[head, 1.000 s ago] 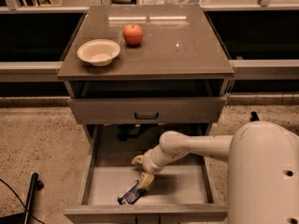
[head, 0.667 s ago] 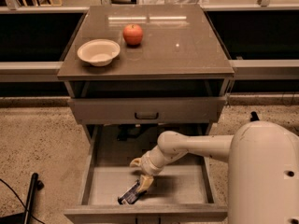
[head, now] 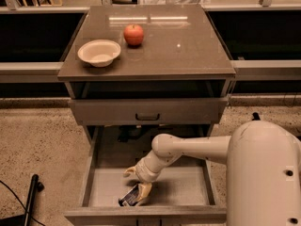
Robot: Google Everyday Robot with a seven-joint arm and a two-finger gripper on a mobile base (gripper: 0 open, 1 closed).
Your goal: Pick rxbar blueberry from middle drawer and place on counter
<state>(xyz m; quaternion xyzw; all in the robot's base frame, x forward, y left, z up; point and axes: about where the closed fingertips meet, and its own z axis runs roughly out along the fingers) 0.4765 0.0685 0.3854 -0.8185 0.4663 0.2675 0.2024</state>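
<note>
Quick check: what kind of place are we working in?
Probably an office kitchenette or test area: a drawer cabinet with glossy counter holding an apple and bowl, on speckled floor. The gripper is down in the open middle drawer by the rxbar blueberry.

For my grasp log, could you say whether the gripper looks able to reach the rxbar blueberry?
Probably yes: the gripper is inside the open middle drawer, right at the rxbar blueberry.

The gripper (head: 138, 182) now sits further left in the middle drawer (head: 87, 182), closer over the upper end of the rxbar blueberry (head: 129, 198). The arm's elbow (head: 162, 149) shifts left too, toward the frame's centre.
</note>
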